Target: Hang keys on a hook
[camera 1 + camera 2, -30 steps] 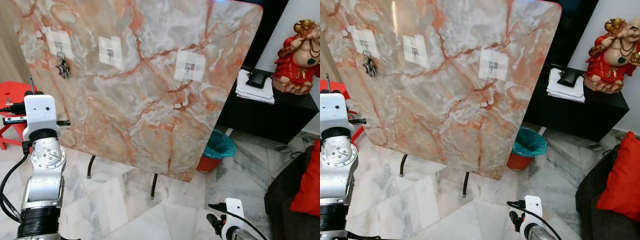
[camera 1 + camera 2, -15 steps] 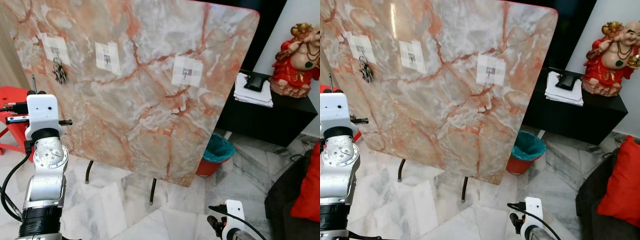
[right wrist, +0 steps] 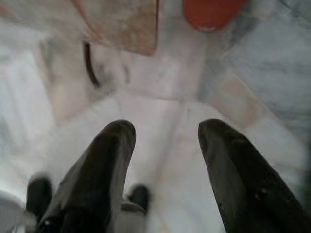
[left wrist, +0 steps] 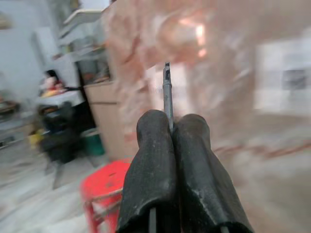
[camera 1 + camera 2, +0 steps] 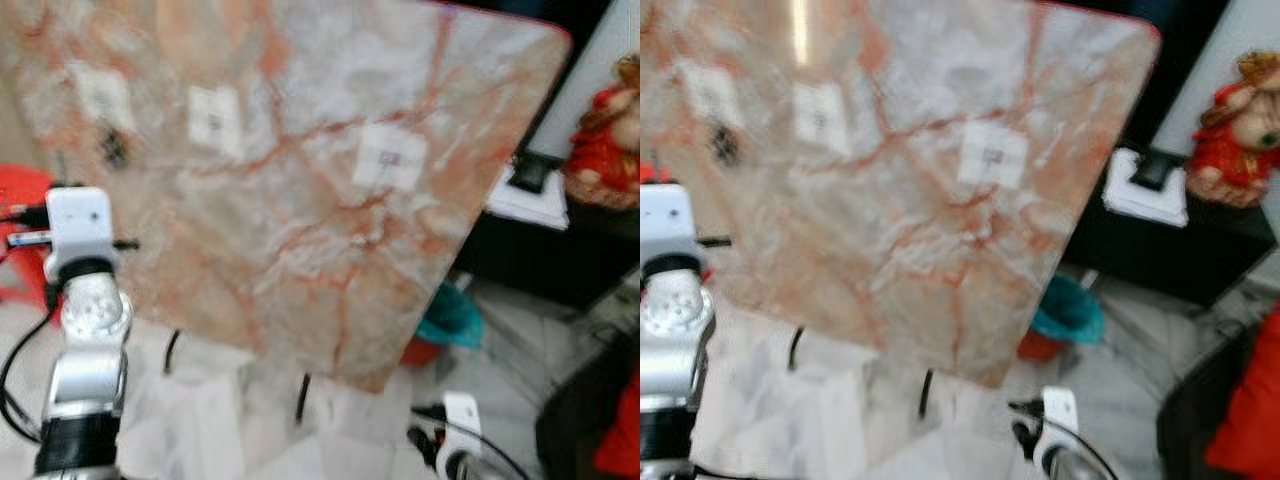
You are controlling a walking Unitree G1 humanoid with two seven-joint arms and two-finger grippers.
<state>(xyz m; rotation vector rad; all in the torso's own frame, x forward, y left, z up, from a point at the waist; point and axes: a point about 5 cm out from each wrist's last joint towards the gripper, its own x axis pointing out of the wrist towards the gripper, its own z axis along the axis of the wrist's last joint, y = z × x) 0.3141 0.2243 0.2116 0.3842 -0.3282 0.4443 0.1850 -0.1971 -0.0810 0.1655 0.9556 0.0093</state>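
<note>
marble board, keys on the left hook

a blurred marble board [image 5: 300, 200] leans over pale floor tiles. keys [image 5: 113, 148] hang at its left hook. the left gripper [image 4: 167, 138] is pinched closed beside the board; the right gripper [image 3: 167, 145] hangs low, fingers wide apart.

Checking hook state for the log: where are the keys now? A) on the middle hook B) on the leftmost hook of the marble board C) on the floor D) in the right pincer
B: a dark bunch, the keys, hangs under the leftmost white patch on the board; blur hides the hook itself. The right pincer is open over bare floor.
</note>
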